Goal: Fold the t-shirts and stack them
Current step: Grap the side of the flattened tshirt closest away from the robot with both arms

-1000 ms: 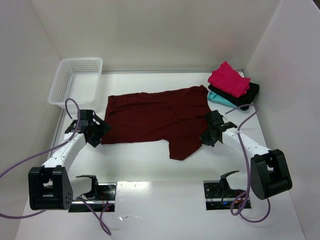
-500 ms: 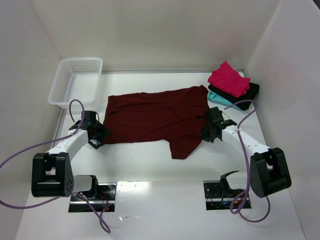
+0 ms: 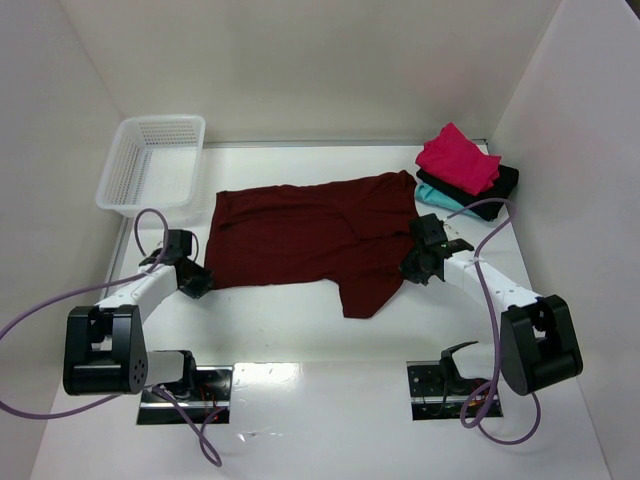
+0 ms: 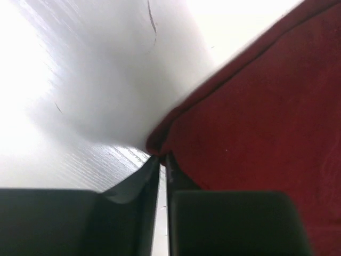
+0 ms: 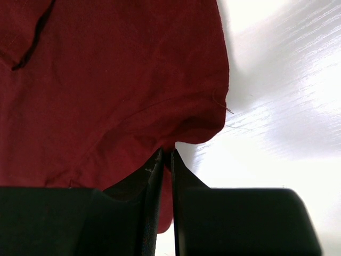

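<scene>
A large dark maroon t-shirt lies spread flat across the middle of the table. My left gripper is at its near left corner. In the left wrist view, the jaws of the left gripper stand almost together, with the corner of the maroon t-shirt pinched at their tips. My right gripper is at the shirt's right edge. Cloth of the maroon t-shirt runs down between its close-set fingers. At the back right, a folded pink-red t-shirt lies on top of a black one and a teal one.
A white lattice basket stands at the back left, just beyond the left arm. White walls close in the table on three sides. Purple cables loop off both arms. The arm bases sit at the near edge.
The left gripper moved in to the maroon shirt's near left corner and its jaws closed from wide open. The right gripper shifted slightly, still at the shirt's right edge.
</scene>
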